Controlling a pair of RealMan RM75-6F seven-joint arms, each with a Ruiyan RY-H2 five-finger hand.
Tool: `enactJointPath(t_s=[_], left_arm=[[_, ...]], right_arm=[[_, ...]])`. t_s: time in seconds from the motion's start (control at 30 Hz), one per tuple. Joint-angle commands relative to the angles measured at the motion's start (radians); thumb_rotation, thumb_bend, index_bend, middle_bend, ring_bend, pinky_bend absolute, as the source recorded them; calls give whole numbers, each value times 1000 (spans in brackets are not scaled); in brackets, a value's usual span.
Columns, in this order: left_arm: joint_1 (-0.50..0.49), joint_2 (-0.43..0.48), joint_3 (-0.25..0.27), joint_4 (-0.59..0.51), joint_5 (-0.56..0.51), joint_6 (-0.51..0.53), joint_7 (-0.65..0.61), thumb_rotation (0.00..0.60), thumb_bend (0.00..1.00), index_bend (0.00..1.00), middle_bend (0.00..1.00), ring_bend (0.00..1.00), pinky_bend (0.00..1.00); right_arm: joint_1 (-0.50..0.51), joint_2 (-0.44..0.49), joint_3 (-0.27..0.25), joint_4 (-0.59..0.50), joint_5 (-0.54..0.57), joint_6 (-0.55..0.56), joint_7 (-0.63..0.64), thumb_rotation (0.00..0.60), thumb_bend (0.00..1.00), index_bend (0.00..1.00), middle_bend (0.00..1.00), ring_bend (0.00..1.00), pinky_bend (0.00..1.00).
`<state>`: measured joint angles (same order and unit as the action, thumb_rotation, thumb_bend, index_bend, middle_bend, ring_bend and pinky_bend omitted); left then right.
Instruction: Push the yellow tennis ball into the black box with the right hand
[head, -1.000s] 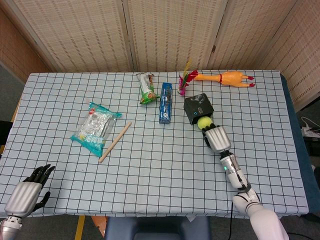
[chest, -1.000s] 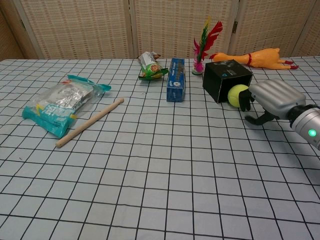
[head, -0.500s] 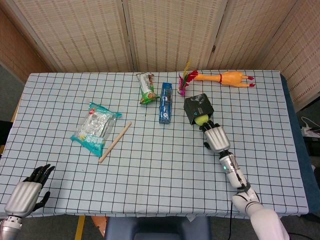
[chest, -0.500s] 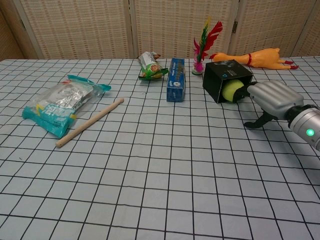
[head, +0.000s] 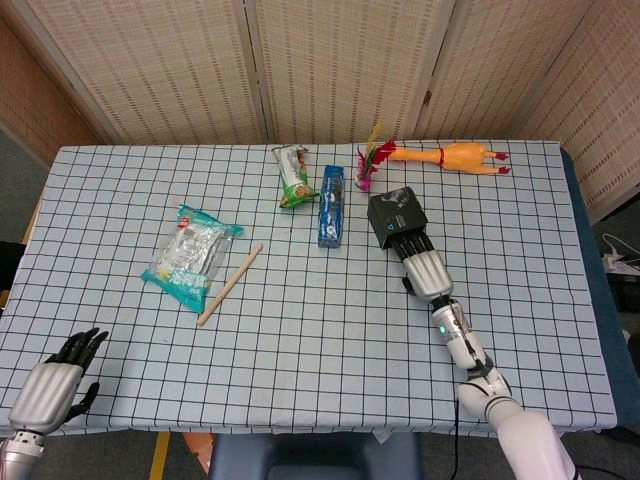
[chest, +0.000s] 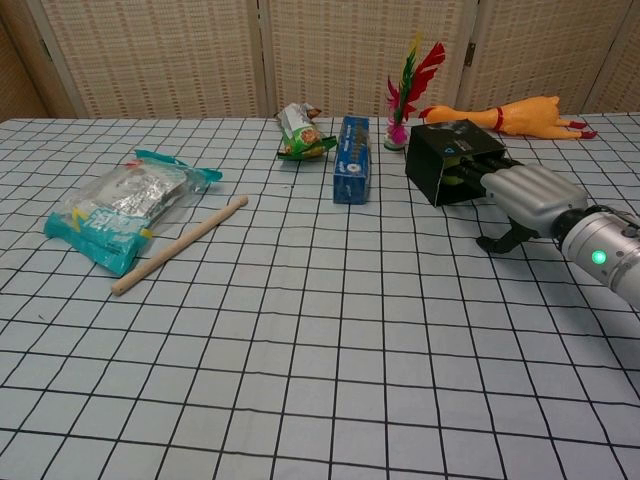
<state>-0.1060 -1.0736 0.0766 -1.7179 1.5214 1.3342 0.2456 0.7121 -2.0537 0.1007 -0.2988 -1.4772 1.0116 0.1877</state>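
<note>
chest view | right hand (chest: 520, 192) empty, fingers straight inside black box (chest: 452, 160) mouth | tennis ball (chest: 458, 180) barely peeking, basically in | next: pull straight out without dragging box

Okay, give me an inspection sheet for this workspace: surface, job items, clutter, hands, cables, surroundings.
Surface: table under a white cloth with a black grid.
Job's things: black box on its side, open toward the right hand; only a sliver of yellow tennis ball shows inside.
Clutter: snack bag, wooden stick, green packet, blue box, feather shuttlecock, rubber chicken.
Hands: right hand has fingers reaching into the box mouth; left hand open at the near table edge.
Cables: white cable on the floor, far right.
Surroundings: woven folding screens behind.
</note>
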Motion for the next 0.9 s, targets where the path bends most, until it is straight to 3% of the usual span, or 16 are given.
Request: enactJointPath(t_s=[0.03,0.37,0.53,0.67,0.8,0.9], left_arm=[[0,0,-1,-1,-3,-1,1,600,447,30,33,56,415],[2,3,0,-3,-1,5,-6,600,447,30,34,57,415],[1,4,2,-2,1,1,-11,600,448,30,34,57,414],[2,6,5,-4,9,4,-15,600,448,30,34,57,415],[5,9,6,-5,17,14,-22,600,448,30,35,57,415],[7,13,7,-6,22,19,-29,600,448,31,37,57,415]], right_arm=[[1,1,-1,-2,-1,0,1,600,6,0,0,0,53],[-4,20,1,-31,2,10,-5,600,7,0,0,0,52],[-29,60,5,-116,4,61,-37,600,7,21,0,0,52],[-66,115,14,-244,15,118,-111,600,12,93,6,0,53],[-111,189,22,-415,33,167,-239,600,20,213,76,14,84],[-155,261,21,-581,43,213,-343,600,21,229,86,20,91]])
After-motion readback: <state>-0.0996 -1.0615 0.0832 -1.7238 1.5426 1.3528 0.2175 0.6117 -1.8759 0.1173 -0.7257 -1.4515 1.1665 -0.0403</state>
